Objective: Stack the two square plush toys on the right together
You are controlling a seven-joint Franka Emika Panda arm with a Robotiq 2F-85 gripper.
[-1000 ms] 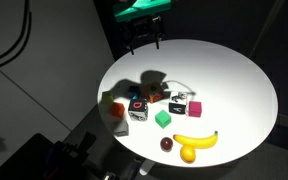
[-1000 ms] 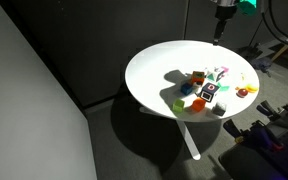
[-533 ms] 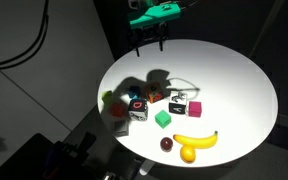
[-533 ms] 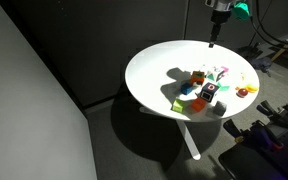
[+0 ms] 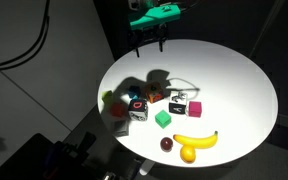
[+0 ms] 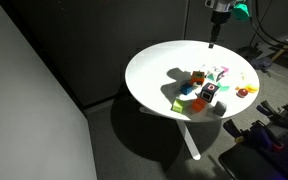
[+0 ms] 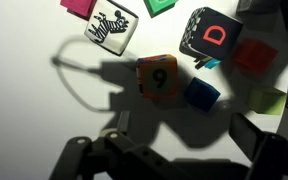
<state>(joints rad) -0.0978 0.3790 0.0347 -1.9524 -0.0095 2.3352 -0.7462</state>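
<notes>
The soft cube with an orange face and a "6" (image 7: pixel 159 80) lies in the middle of the wrist view, in the cluster on the round white table (image 5: pixel 229 80). The black cube with white marks and a red "D" (image 7: pixel 209 35) sits just beside it; it also shows in an exterior view (image 5: pixel 139 110). My gripper (image 5: pixel 150 40) hangs high over the table's far edge, well away from the cluster, and also shows in the other exterior view (image 6: pixel 215 33). Its dark fingers frame the bottom of the wrist view (image 7: pixel 169 150), spread apart and empty.
A white zebra-print cube (image 7: pixel 112 28), a pink cube (image 5: pixel 194 107), a green cube (image 5: pixel 162 119), a blue cube (image 7: pixel 201 95) and a red cube (image 7: pixel 252 55) lie around them. A banana (image 5: pixel 196 140) and a dark fruit (image 5: pixel 167 144) sit near the front edge.
The arm shifted slightly between one second and half a second ago, then held still. The cubes have not moved.
</notes>
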